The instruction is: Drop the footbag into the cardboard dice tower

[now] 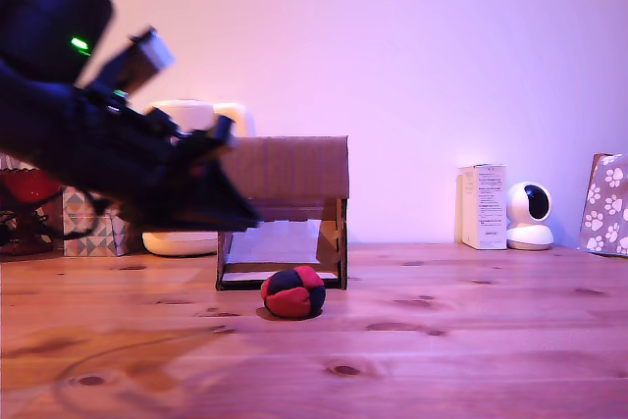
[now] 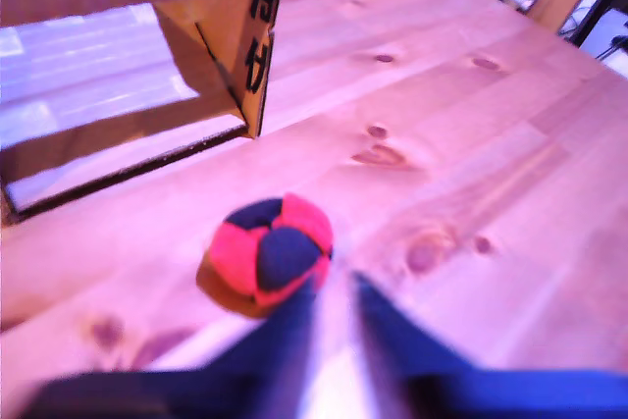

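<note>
I see bare knotty wooden desk filling the lower part of the exterior view. On it, just below the middle of the frame, sits the footbag, a small soft ball of red and dark panels, resting on the wood and held by nothing. Directly behind it, a few centimetres back, stands the cardboard dice tower, with a plain brown upper band and a framed lower front opening that shows a pale ramp.

My arm enters from the upper left of the exterior view as a dark, blurred mass with a green light, and its tool hangs in front of the tower's left edge, above the desk and apart from the footbag.

In the wrist view the tool shows as two dark fingers at the bottom of the frame, standing slightly parted with nothing between them. The footbag lies on the wood just beyond their tips, and the tower's opening fills the upper left.

Farther back in the exterior view, along the wall: a patterned box and a white rounded appliance at the left, a white carton and a small white camera at the right, and a paw-print bag at the right edge.
</note>
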Robot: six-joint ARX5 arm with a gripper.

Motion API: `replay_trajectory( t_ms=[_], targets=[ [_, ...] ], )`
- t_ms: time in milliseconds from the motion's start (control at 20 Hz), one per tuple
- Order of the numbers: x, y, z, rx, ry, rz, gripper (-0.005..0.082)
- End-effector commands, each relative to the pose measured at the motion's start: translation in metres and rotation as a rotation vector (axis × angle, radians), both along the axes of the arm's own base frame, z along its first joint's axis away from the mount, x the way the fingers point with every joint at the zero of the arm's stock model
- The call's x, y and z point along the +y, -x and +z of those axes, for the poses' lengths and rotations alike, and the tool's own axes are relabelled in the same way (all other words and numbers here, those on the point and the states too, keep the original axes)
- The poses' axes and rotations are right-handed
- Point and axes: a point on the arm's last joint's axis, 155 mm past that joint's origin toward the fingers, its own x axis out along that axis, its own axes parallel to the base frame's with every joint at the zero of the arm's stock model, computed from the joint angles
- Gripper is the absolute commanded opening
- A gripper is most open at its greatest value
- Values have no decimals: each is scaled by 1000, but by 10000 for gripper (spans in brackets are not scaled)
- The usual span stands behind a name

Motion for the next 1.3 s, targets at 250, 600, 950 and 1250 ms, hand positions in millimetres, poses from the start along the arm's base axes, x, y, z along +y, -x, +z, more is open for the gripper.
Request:
replay_trajectory(
  t_ms=[250, 600, 950, 1250],
  targets=[
    [-8, -11, -11, -13, -34, -21, 788],
    [-27, -35, -41, 11, -80, -44, 787],
    [-30, -40, -77, 77, -141, -56, 472],
    [-32, -43, -73, 42, -161, -78, 178]
  ],
)
